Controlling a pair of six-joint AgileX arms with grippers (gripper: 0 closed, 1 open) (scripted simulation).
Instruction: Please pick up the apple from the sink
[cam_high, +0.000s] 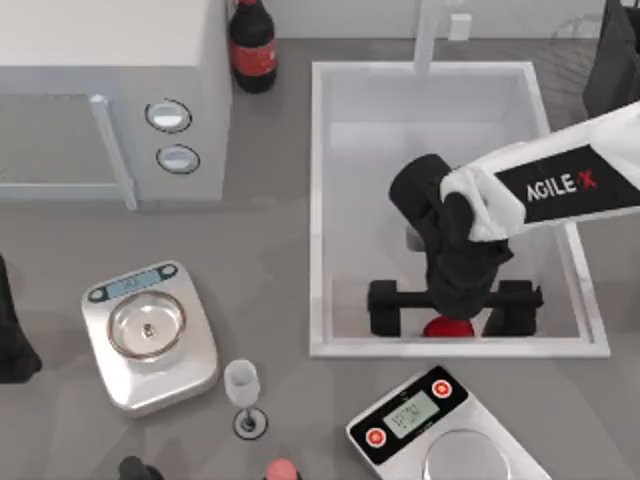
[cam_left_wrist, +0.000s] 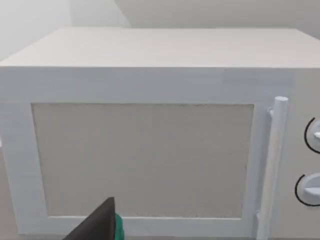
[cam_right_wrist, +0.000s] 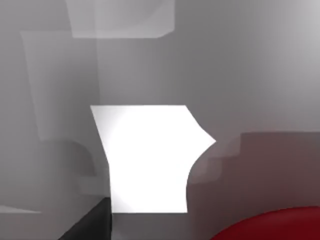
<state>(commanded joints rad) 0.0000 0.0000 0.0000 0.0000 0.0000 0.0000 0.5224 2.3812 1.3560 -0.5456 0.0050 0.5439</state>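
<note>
The white sink (cam_high: 318, 200) takes up the right half of the table. The red apple (cam_high: 448, 328) lies on its floor against the near wall, mostly covered from above by my right wrist. My right gripper (cam_high: 450, 310) reaches down into the basin, open, with one black finger on each side of the apple and a wide gap between them. In the right wrist view the apple (cam_right_wrist: 272, 227) shows as a red curve close by, beside a dark fingertip (cam_right_wrist: 90, 225). My left arm (cam_high: 12, 340) stays parked at the table's left edge.
A white microwave (cam_high: 100, 90) stands at the back left, with a dark bottle (cam_high: 252, 45) beside it. One silver scale (cam_high: 150, 335) sits at the front left and another scale (cam_high: 445, 430) in front of the sink. A small glass (cam_high: 243, 390) stands between them.
</note>
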